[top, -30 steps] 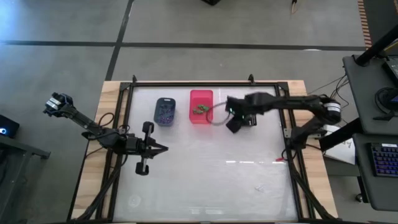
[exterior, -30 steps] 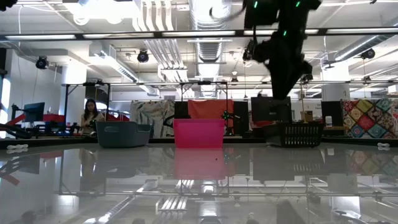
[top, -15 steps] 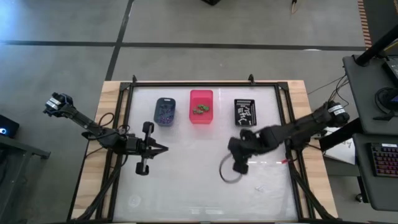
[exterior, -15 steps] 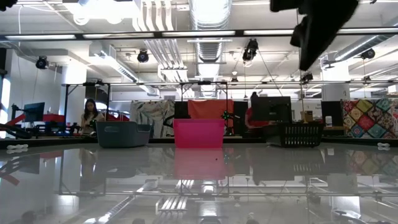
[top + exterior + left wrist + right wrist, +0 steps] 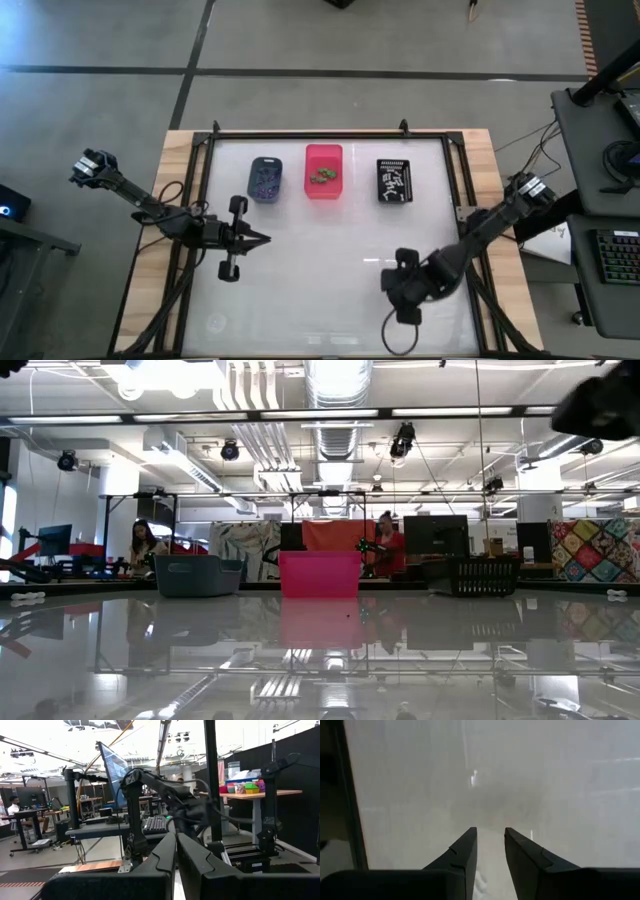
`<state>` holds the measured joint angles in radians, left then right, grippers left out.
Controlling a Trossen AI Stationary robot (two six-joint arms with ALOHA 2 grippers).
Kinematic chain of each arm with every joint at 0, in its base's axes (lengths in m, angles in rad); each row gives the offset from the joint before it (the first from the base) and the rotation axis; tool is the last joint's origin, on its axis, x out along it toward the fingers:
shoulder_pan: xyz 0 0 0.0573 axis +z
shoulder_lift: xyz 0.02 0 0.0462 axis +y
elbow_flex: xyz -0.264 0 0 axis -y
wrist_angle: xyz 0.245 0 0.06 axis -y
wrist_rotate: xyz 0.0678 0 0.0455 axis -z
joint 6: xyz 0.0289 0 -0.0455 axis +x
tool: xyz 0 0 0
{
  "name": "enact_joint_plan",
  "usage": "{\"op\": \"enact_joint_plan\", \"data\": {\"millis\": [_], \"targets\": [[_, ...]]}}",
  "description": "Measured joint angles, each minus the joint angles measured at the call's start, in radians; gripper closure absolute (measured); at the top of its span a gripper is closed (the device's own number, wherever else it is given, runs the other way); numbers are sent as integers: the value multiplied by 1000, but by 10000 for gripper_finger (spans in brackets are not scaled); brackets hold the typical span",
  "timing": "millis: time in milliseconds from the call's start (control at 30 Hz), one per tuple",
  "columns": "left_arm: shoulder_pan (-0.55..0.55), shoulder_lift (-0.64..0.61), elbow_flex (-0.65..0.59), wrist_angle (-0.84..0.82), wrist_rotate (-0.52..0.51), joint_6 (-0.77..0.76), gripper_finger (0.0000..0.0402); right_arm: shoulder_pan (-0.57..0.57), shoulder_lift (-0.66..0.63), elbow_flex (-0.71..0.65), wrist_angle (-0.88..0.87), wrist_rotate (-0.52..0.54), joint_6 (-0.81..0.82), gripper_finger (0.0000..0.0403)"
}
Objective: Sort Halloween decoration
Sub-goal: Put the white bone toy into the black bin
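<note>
Mostly done, by the look of it. Purple trinkets point(image 5: 264, 181) sit in the blue-grey bin point(image 5: 265, 163), green ones point(image 5: 322, 176) in the pink bin point(image 5: 323, 157), white ones point(image 5: 394, 180) in the black bin point(image 5: 395, 164). All three bins stand in a row along the tabletop's far edge, well apart from both arms.

One small pale speck point(image 5: 417, 300) lies on the tabletop point(image 5: 300, 260) near the near-right corner; too small to tell whether it's a trinket. If it is, that's the only piece left loose, as far as the high view shows.

Right gripper point(image 5: 399, 287) is over the tabletop near its near edge, right of centre, just beside that speck. Its fingers point(image 5: 465, 851) stand a little apart with nothing between them; the pale speck shows on the tabletop through the gap.

Left gripper point(image 5: 262, 239) waits by the left edge, fingers point(image 5: 165, 851) pressed together, empty.

My read: either one last pick for the right arm, or the sort is finished.
</note>
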<state>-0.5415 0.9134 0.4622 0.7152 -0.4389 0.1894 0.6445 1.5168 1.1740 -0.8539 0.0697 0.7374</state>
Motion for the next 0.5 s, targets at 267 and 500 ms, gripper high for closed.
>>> {"op": "enact_joint_plan", "data": {"millis": [267,500], "targets": [[0,9,0,9,0,-31,402,80,117,0,-11,-105,77,328],[0,74,0,81,1,-41,402,111,163,0,-61,-130,65,334]]}}
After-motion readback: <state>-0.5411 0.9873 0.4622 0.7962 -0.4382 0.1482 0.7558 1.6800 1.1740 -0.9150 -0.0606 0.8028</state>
